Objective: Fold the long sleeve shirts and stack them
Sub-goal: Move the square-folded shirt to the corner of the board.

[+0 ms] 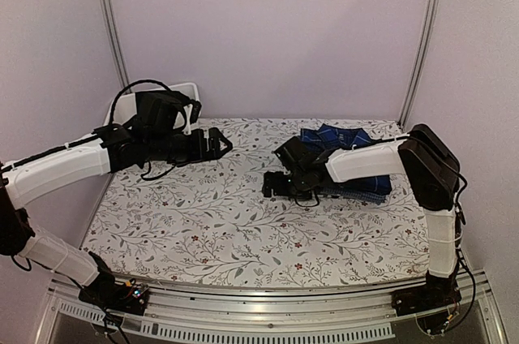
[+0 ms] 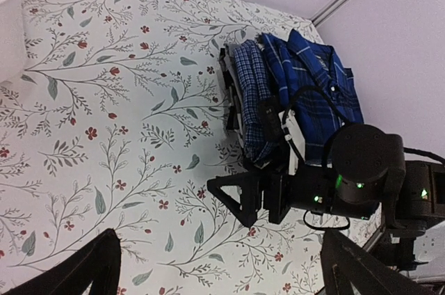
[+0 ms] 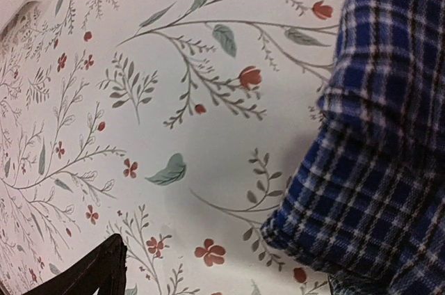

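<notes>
Shirts (image 1: 332, 135) sit by the far right corner, long axis far-to-near. Your right claw (image 1: 272, 184), open and empty, is just beside them, left-edge side; left claw (image 1: 223, 144), open, well apart.

A folded navy and royal-blue plaid cloth shirt (image 1: 332, 136) lies at the far right of the white floral-printed table (image 1: 203, 222), with a lighter fine-checked blue shirt (image 1: 373, 186) along its near side. The right gripper (image 1: 272, 185) is just left of them. The left gripper (image 1: 220, 144) is well apart.
</notes>
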You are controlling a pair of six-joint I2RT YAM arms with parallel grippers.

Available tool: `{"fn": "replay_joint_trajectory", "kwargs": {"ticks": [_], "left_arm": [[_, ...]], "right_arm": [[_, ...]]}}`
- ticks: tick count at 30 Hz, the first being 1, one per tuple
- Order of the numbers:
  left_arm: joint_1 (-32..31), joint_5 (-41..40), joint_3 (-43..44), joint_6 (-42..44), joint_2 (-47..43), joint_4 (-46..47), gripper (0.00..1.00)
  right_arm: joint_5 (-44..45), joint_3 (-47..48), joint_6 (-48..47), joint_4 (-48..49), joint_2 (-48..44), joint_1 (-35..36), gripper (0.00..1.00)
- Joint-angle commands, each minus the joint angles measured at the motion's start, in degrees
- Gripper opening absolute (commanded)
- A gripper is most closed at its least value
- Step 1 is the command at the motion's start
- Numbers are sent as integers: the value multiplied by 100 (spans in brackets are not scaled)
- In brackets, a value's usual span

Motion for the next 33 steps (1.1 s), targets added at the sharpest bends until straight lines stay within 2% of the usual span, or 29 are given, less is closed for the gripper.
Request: {"fn": "replay_joint_trajectory", "kwargs": {"ticks": [1, 10, 20, 33], "left_arm": [[72, -28, -63, -4, -154, -115, 100], [81, -36, -76, -2, -186, -139, 100], [90, 51, -11, -8, -67, -100, 100], [81, 101, -37, -62, -63, -95, 100]], "right_arm": [[184, -153, -341, -151, 72, -542, 99], [-3, -533, -910, -148, -168, -1391, 99], [-95, -1040, -1266, -117, -492, -1968, 99], [-167, -928, -1589, -137, -382, -2534, 99]]}}
